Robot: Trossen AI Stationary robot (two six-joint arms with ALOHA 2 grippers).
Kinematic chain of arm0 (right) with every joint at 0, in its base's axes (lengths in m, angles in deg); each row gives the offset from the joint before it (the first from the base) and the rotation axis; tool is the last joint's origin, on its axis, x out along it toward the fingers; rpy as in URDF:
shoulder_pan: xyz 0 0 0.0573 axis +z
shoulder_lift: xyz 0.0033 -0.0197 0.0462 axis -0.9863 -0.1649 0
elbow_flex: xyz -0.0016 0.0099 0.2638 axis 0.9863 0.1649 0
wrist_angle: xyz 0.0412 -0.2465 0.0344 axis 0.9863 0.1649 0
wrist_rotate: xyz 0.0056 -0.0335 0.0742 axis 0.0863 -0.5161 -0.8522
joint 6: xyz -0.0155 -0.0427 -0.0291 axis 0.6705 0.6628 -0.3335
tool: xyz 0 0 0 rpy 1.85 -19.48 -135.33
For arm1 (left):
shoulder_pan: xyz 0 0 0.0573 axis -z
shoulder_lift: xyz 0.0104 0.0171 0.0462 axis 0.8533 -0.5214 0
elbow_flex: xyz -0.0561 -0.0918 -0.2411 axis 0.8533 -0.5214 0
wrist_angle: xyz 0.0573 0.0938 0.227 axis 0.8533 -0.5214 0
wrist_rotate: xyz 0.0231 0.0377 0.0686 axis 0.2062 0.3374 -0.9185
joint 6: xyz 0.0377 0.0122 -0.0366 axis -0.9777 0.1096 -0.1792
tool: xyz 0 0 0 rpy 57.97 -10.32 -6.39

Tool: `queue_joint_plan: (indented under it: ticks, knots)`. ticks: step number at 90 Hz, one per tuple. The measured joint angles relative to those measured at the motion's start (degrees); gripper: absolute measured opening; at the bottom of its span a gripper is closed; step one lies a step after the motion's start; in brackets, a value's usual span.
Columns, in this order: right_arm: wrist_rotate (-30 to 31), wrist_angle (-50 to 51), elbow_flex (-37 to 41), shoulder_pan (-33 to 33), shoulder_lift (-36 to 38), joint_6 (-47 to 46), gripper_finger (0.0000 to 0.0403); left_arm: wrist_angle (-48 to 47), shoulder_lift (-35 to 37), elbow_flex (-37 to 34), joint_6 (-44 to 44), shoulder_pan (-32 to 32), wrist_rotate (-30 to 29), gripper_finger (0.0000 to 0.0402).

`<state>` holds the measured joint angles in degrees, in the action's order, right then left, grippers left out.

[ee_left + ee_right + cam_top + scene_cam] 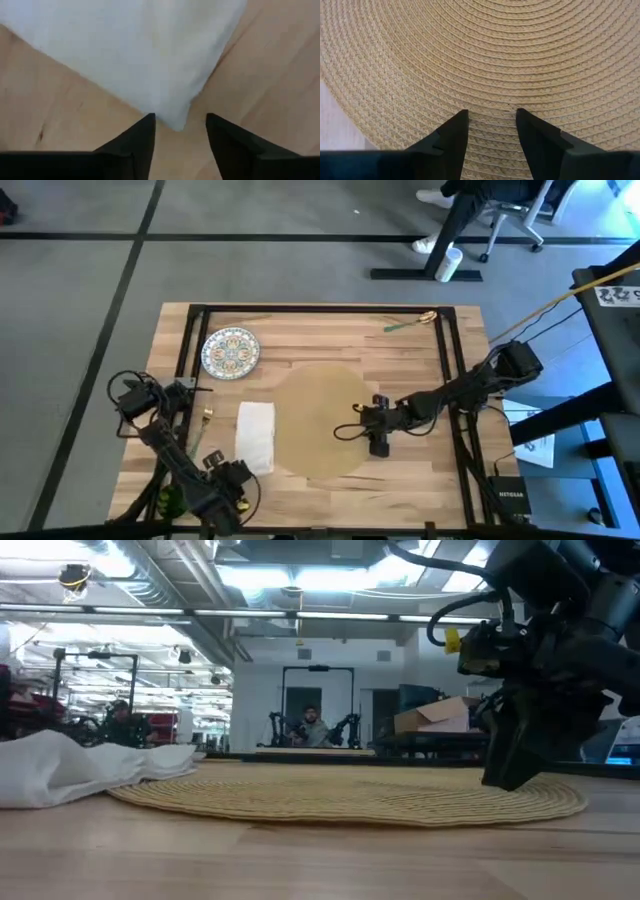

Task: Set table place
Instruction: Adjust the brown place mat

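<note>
Two-arm rig mid table-setting: the round woven tan placemat (pixel 322 420) lies flat at the centre of the wooden worktop (pixel 420 465), likely as the base the rest of the setting gets built on. The right end effector (pixel 380 442) hangs low over the mat's right-hand part, fingers apart w/ nothing between them; the right wrist view looks straight onto the weave (pixel 520 55), and the low view shows it (pixel 510 775) down close to the mat's (pixel 350 798) surface, contact not clear. That fits either nudging the mat into position or having just let go of it; can't say which. The left end effector (pixel 235 480) sits near the worktop's front edge, just beside the folded white napkin (pixel 255 437), fingers spread and empty, aimed at the napkin's corner (pixel 172 120) in the left wrist view, prob. lined up for a pick. Napkin rests on bare wood, its edge touching or slightly overlapping the mat's left rim. The small patterned plate (pixel 231 351) stands apart toward the far left corner, off the mat, so not yet set. A small gold-coloured item (pixel 207 417) lies left of the napkin, too small to identify, and a greenish, stick-like object (pixel 410 322) lies near the far right corner. Text: a white sheet w/ dark print (pixel 618 295) at the frame's right edge and a dark box (pixel 510 495) w/ pale lettering below the worktop, neither legible. A person sits at a desk in the room behind (pixel 313 727).
</note>
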<state>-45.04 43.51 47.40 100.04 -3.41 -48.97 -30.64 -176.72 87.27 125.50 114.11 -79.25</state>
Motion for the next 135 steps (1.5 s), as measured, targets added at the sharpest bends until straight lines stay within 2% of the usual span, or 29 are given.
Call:
queue_joint_plan:
  ticks: [18, 36, 46, 57, 73, 82, 109, 135]
  knots:
    - [0.2, 0.1, 0.0, 0.0, 0.0, 0.0, 0.0154, 1.4, 0.0, 0.2, 0.8, 1.7, -0.5, 0.0162]
    - [4.3, -2.5, 0.1, 0.0, -0.2, 2.3, 0.0154, 3.0, 0.1, 3.4, -3.9, 1.8, -8.0, 0.0162]
    - [5.2, -4.5, 0.1, 0.0, -0.2, 3.7, 0.0147, 2.8, 0.1, 5.1, -7.6, 1.1, -10.1, 0.0162]
    - [5.2, -5.1, 0.2, 0.0, -0.2, 4.6, 0.0113, 2.9, 0.1, 6.2, -11.0, 0.3, -10.3, 0.0162]
    - [6.4, -5.2, 0.2, 0.0, -0.2, 4.8, 0.0033, 2.9, 0.1, 6.3, -12.1, -0.5, -10.3, 0.0162]
    - [4.6, -5.4, 0.1, 0.0, -0.2, 4.6, 0.0006, 2.9, 0.1, 6.3, -12.1, -0.5, -10.3, 0.0162]
    - [2.4, -2.8, -2.1, 0.0, 0.1, 4.6, 0.0018, 2.8, 0.1, 6.3, -12.7, -0.5, -11.7, 0.0162]
    - [4.6, 1.6, -7.2, 0.0, 0.2, 8.1, 0.0001, 2.8, 0.1, 6.2, -12.7, -0.5, -12.2, 0.0162]
